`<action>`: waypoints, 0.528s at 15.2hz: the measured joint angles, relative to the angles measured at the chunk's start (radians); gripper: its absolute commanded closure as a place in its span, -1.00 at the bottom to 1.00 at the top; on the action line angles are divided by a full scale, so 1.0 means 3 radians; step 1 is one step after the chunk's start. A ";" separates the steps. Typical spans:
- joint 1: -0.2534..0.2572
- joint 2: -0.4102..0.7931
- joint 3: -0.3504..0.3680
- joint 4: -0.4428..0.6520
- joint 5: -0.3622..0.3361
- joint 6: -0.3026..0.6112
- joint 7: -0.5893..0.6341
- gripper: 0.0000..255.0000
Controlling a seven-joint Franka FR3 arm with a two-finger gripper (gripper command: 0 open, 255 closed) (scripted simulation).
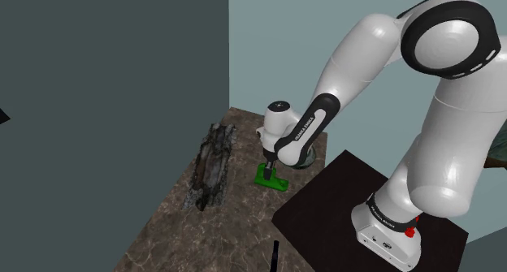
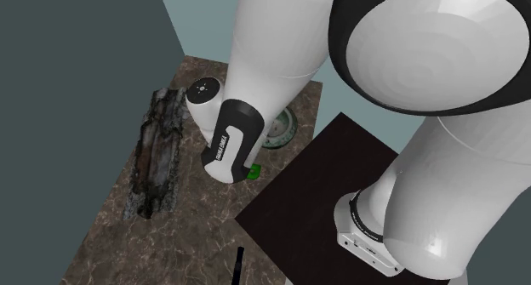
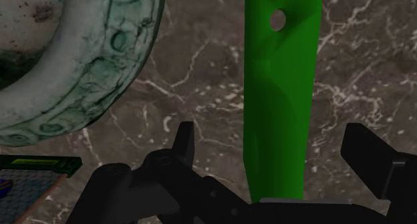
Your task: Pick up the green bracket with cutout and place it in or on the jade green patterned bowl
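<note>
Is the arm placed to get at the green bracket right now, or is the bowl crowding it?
Probably yes. The open jaws straddle the green bracket without touching it, with a gap on each side. The bowl sits off to one side, apart from them.

We're looking down past the arm (image 2: pixel 281 37), its white bulk looming across the upper right. Its forearm, banded in black, points down at the brown marbled counter (image 2: pixel 196 232). We catch a sliver of green bracket (image 2: pixel 253 173) peeking out just beneath it, and the bowl (image 2: pixel 283 128) curving out from behind it. Off to the left lies a rough dark slab (image 2: pixel 157 151). The dark stand (image 2: pixel 306 190) sits lower right, with a thin black stick (image 2: pixel 239 266) near its corner.
</note>
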 measured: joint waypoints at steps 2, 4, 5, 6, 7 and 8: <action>0.0000 0.0005 -0.0001 0.0001 -0.0001 0.0005 0.0000 -1.00; 0.0000 0.0007 -0.0001 0.0002 -0.0001 0.0006 0.0000 -1.00; 0.0000 0.0007 -0.0001 0.0002 -0.0001 0.0006 0.0000 1.00; 0.0000 0.0007 -0.0001 0.0002 -0.0001 0.0006 0.0000 1.00; 0.0000 0.0007 -0.0001 0.0002 -0.0001 0.0006 0.0000 1.00; 0.0000 0.0006 -0.0002 0.0002 -0.0001 0.0006 0.0000 1.00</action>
